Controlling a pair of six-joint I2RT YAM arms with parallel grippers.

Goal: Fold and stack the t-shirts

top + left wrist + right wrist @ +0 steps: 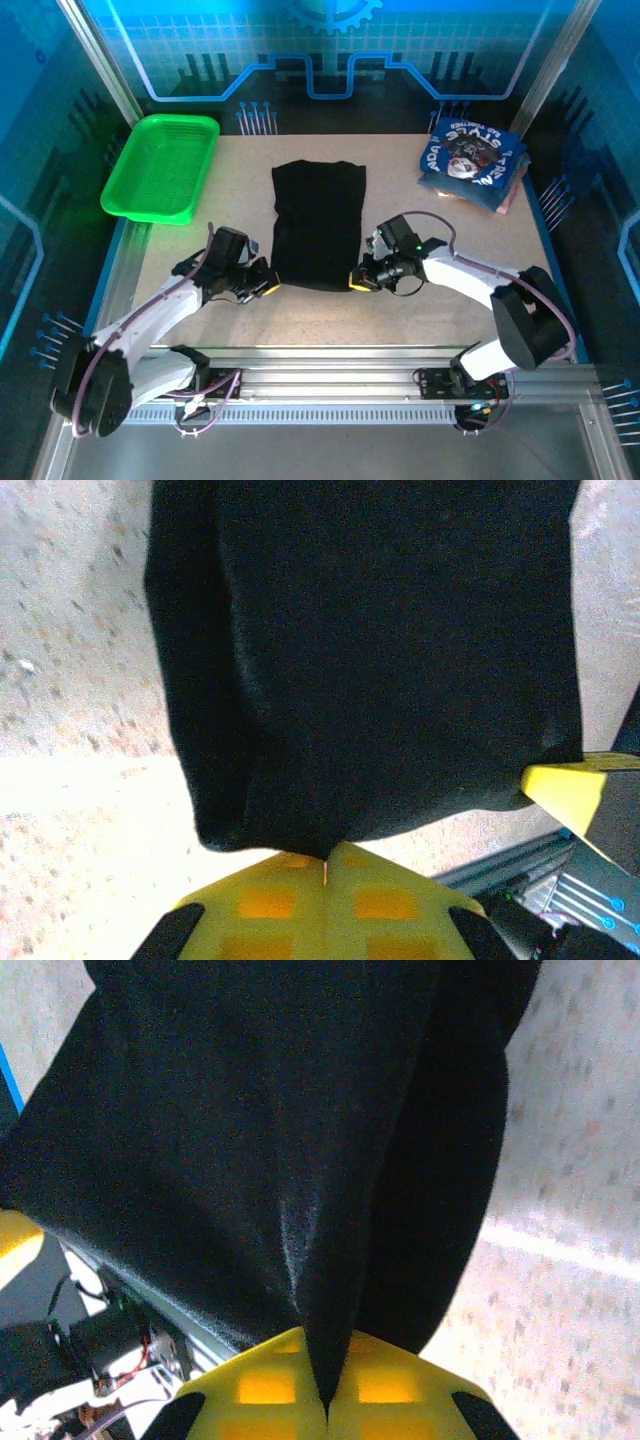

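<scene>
One t-shirt (320,225) pinched between left tool (268,287), right tool (356,283).

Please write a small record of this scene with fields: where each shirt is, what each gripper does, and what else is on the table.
black t-shirt: lies mid-table with its near edge lifted, folded into a narrow strip
left gripper: jaws shut on the shirt's near left corner
right gripper: jaws shut on the shirt's near right corner
blue t-shirts: folded stack at the far right of the table, white lettering on top
green basket: far left corner, apart from the shirts
</scene>
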